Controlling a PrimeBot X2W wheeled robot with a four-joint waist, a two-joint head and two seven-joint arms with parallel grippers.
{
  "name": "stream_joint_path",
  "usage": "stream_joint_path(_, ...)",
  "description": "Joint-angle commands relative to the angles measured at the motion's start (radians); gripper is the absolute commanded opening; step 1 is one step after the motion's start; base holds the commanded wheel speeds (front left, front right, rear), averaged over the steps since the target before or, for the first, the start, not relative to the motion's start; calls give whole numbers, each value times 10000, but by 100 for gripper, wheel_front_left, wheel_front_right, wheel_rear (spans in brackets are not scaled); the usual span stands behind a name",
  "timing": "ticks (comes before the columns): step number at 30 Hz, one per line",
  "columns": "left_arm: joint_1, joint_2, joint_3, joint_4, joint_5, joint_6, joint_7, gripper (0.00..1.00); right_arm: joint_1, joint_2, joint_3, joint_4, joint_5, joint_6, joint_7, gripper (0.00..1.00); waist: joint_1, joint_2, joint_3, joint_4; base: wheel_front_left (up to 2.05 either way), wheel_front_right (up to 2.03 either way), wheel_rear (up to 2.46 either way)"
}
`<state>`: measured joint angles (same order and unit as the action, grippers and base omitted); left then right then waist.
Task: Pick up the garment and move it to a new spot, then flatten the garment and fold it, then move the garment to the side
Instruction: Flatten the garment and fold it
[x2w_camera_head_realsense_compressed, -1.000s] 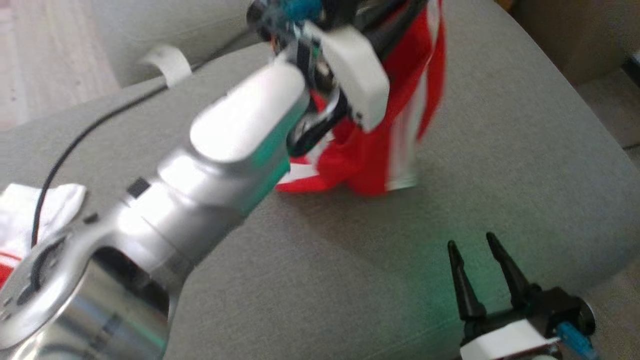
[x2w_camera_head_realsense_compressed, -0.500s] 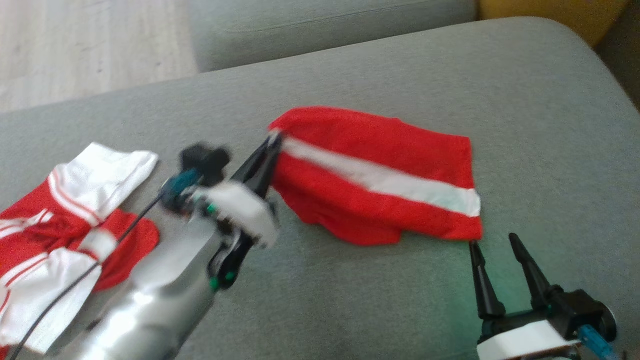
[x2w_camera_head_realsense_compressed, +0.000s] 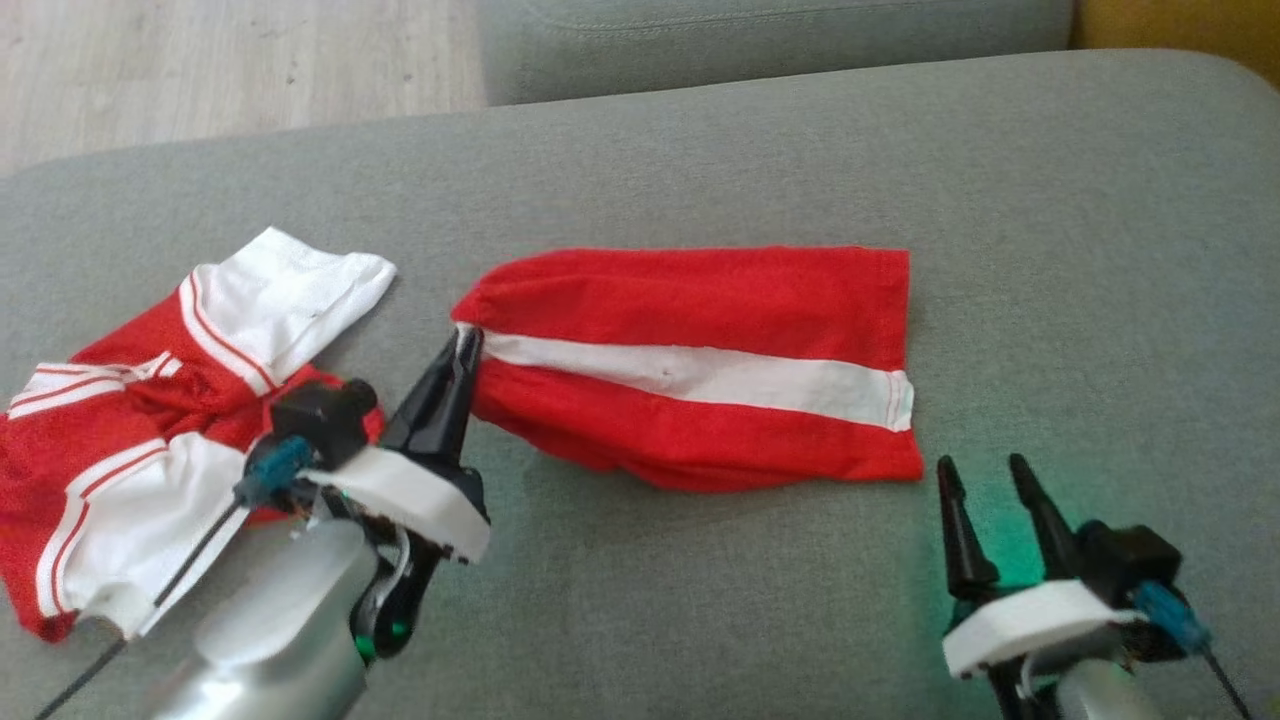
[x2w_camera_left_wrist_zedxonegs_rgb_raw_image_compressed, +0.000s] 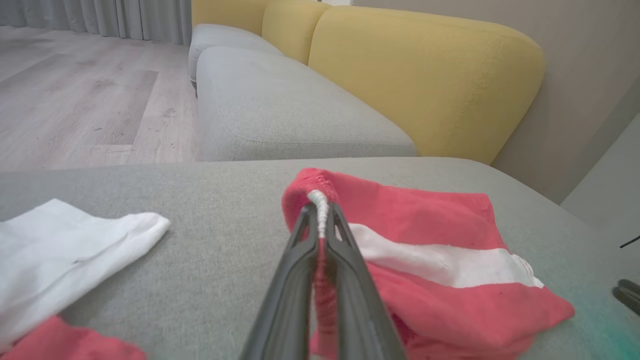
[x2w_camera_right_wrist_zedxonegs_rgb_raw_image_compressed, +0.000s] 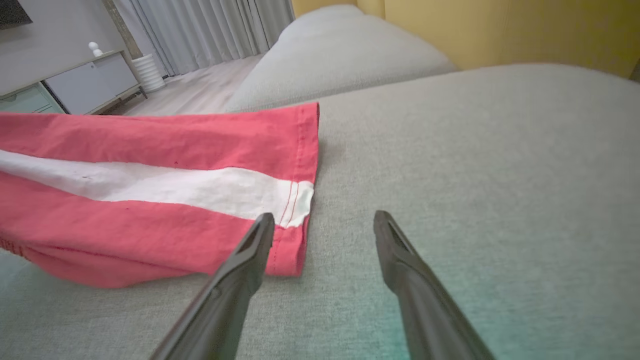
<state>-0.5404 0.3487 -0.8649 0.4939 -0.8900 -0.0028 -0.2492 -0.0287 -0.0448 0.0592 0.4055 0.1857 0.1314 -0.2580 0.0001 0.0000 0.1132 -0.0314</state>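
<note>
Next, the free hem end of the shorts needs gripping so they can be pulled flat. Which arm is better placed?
Right. The right gripper stands open, holding nothing, just beside the hem corner of the red shorts. The left gripper is shut on the waistband end, likely anchoring it.

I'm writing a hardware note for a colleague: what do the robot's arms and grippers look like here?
The left gripper and right gripper each have two long, tapered black fingers on a white block. A blue plug with a thin black cable sits beside each. The left forearm is smooth silver metal.
</note>
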Motion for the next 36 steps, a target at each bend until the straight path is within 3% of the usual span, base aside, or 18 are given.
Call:
stream_joint_path(1,-199,320,555,-388,157,50,-120,0,-692,-54,350,302,306,-7,-38,100,-1,0,50,90,0,0,0)
stream_joint_path(6,89,227,735,-574,413,4,-123,0,-2076,-54,770,2303,955,-7,6,100,-1,0,132,275,0,0,0)
stream_joint_path(10,95,105,768,-587,586,-61,-124,0,-3015,-55,1047,3544,839,-7,81,100,-1,0,214,444,0,0,0)
stream_joint_path(19,38,-140,663,-390,821,-331,-125,0,-4228,-55,1059,5328,414,-7,6,99,-1,0,321,780,0,0,0)
stream_joint_path(20,38,-158,660,-361,828,-354,-125,0,-4292,-55,1069,5430,377,-7,-3,90,-1,0,320,805,0,0,0)
stream_joint_path(21,36,-171,662,-329,836,-374,-125,0,-4353,-55,1078,5505,304,-7,-12,73,-1,0,319,826,0,0,0)
stream_joint_path(26,51,-224,707,-202,882,-450,-125,0,-4482,-77,1026,5605,-108,-7,-32,31,-1,0,282,872,0,0,0)
stream_joint_path(28,75,-245,726,-158,893,-470,-125,0,-4449,-76,970,5546,-264,-7,-34,25,-1,0,250,875,0,0,0)
stream_joint_path(31,112,-271,752,-101,905,-499,-125,0,-4373,-73,875,5450,-459,-7,-35,0,-1,0,197,866,0,0,0)
stream_joint_path(36,159,-290,787,-36,914,-521,-125,0,-4301,-69,776,5215,-789,-7,-36,0,-1,0,144,832,0,0,0)
